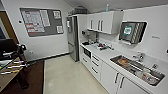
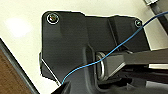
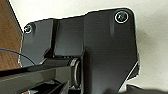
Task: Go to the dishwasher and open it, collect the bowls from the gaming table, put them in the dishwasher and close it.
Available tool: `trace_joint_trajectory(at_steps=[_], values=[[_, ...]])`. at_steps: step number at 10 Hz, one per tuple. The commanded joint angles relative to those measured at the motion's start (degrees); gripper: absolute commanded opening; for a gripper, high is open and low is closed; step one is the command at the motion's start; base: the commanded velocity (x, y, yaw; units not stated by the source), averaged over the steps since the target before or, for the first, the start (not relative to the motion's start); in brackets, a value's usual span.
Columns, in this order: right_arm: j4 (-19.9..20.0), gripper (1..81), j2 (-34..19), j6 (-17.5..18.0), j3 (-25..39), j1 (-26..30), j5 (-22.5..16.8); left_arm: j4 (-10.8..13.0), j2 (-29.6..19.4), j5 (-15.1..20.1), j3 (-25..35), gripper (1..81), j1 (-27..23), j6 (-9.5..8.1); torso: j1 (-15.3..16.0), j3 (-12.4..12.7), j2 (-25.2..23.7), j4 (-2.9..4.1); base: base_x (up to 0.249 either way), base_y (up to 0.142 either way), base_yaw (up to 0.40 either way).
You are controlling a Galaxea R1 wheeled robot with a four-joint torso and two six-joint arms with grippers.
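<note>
Under both wrists it's just pale floor (image 2: 22, 27) with a strip of brown carpet (image 3: 7, 37) beside it. On either arm I can't tell if the fingers are apart or together.

Closest on the left, over the carpet, is the gaming table (image 1: 7, 75) with its rods, too blurry to tell what's on it. On the right is a white tabletop (image 1: 107, 53) with a steel sink (image 1: 115, 59) holding some dishes, and white doors and drawers below. Can't tell which front is the dishwasher. Further along there's a dark panel (image 1: 87, 52) set in the units, then a tall steel fridge (image 1: 73, 37). A notice board (image 1: 41, 21) hangs on the far wall.
</note>
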Motion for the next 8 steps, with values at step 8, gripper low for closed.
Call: trace_joint_trajectory(at_steps=[8], values=[[-0.7, 81.1, 0.0, 0.0, -0.1, 2.7, -2.4, 0.0, -0.7, 2.4, -0.5, 81.1, -2.2, 0.48, 0.0, 0.0, 0.0, 0.0, 0.0, 0.0, 0.343]])
